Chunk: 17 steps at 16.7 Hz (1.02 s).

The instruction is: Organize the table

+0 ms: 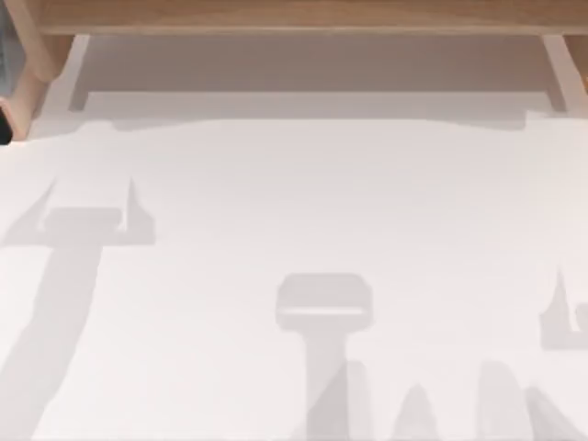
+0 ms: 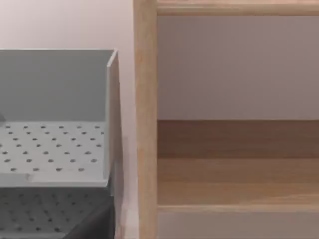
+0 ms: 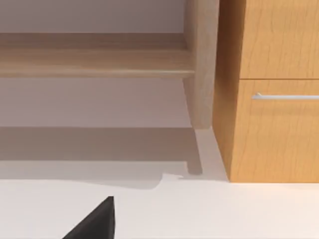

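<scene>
The desk (image 1: 303, 184), the thing you are to put in order, lies as a plain white surface across the top view, bounded at 12 o'clock by the wooden shelf frame (image 1: 294, 14). Nothing loose is seen standing on it, so judge the work as having no visible item to grasp from here. The right end effector (image 3: 94, 222) shows as a dark tip low over the white surface; you cannot tell whether it is released or clenched, and the same holds for the left one. Chief risk: a forward reach toward 12 o'clock would likely strike woodwork. The right wrist view faces a shelf post (image 3: 202, 59) and, touching it, a cabinet (image 3: 269, 40) with a drawer handle (image 3: 286, 96); a careless sweep could catch that handle. The left wrist view faces another wooden upright (image 2: 144, 124) with a grey perforated rack (image 2: 55, 149) just beside it, whose thin side wall could be snagged. Open room lies from the centre toward 6 o'clock, with arm shadows at 9, 6 and 4 o'clock; keep moves there.
</scene>
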### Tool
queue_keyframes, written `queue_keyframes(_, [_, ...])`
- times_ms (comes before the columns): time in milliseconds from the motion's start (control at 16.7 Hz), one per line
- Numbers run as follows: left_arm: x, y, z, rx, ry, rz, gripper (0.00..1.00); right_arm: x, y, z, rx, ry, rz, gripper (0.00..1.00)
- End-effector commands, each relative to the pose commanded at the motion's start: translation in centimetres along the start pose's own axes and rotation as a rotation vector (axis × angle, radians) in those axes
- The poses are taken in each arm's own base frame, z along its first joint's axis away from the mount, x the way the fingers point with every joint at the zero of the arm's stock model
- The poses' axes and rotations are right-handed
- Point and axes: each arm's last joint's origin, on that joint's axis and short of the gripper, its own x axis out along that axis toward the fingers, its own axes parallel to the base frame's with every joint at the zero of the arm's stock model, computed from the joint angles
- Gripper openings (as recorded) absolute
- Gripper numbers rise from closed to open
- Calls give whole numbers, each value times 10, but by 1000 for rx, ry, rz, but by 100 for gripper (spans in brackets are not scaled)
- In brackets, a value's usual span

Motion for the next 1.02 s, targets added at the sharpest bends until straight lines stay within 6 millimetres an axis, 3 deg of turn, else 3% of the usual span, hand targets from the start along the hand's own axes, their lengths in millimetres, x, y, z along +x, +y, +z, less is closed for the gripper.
queue_keyframes(240, [70, -33, 82, -6, -12, 6, 100, 0, 0, 0, 0, 0, 0, 100])
queue_keyframes(480, [152, -87, 128, -13, -26, 11, 100, 0, 0, 0, 0, 0, 0, 100])
queue_keyframes(720, [217, -149, 133, -14, -29, 11, 100, 0, 0, 0, 0, 0, 0, 100])
queue_keyframes(1020, [255, -203, 118, -11, -30, 7, 100, 0, 0, 0, 0, 0, 0, 100])
